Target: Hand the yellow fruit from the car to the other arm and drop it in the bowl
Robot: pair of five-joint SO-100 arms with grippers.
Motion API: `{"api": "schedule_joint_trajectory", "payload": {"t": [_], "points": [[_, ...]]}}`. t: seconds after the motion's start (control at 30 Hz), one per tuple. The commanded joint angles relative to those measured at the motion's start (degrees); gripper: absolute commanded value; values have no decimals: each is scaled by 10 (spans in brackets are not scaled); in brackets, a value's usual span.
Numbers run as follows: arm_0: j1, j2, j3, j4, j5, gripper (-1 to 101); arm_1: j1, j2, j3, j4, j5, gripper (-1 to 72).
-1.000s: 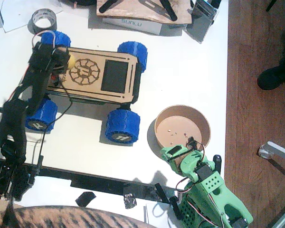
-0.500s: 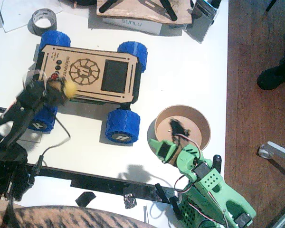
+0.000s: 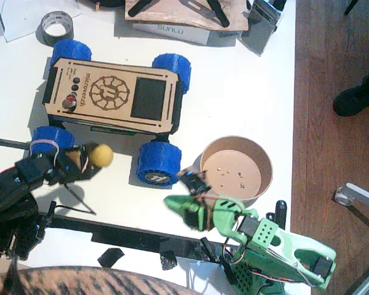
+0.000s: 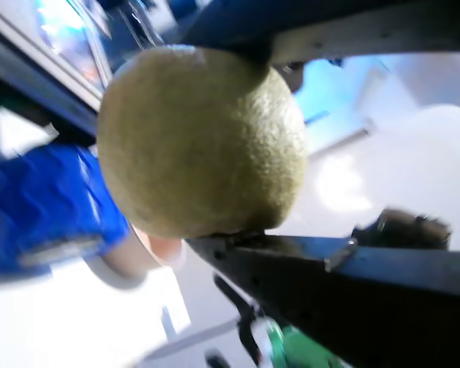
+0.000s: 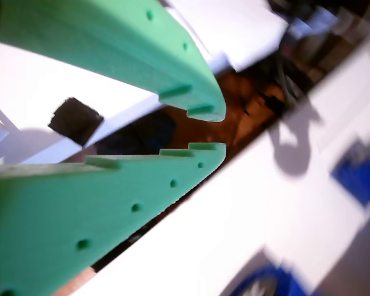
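The yellow fruit [image 3: 101, 155] hangs in front of the car [image 3: 114, 95], between its two near blue wheels, and my left gripper [image 3: 92, 157] on the black arm is shut on it. In a wrist view the fruit [image 4: 203, 142] fills the space between two dark fingers [image 4: 330, 284]. The green arm's right gripper [image 3: 177, 203] points left toward the fruit, roughly a wheel's width away, just left of the bowl [image 3: 265, 161]. Its green jaws [image 5: 213, 131] stand slightly apart with nothing between them. The bowl holds only crumbs.
A grey tape roll [image 3: 55, 26] and a SUNLU box [image 3: 172, 29] lie behind the car. The table's right edge runs past the bowl, where a shoe [image 3: 357, 98] rests on the wooden floor. A black strip [image 3: 123, 235] lines the front edge.
My left gripper lifted the fruit off the car's top and carried it toward the front and right. The green arm swung left, away from above the bowl and toward the fruit.
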Motion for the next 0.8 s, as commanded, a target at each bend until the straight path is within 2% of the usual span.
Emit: {"api": "schedule_joint_trajectory", "payload": {"t": [0.0,0.1,0.23,0.33,0.53,0.77], "points": [[18,71,15,18,-3,1,-40,-4,-11,-35,-18,-1],[19,79,29,18,-6,1,-54,-4,-17,-62,-21,1],[39,83,31,-10,-9,1,-70,-16,-24,-97,-26,129],[81,90,31,-61,-16,1,-87,-40,-25,-123,-26,177],[169,12,31,-189,-127,2,-94,-82,-49,-165,-22,266],[246,-9,31,-240,-211,2,-71,-135,-89,-202,-2,317]]}}
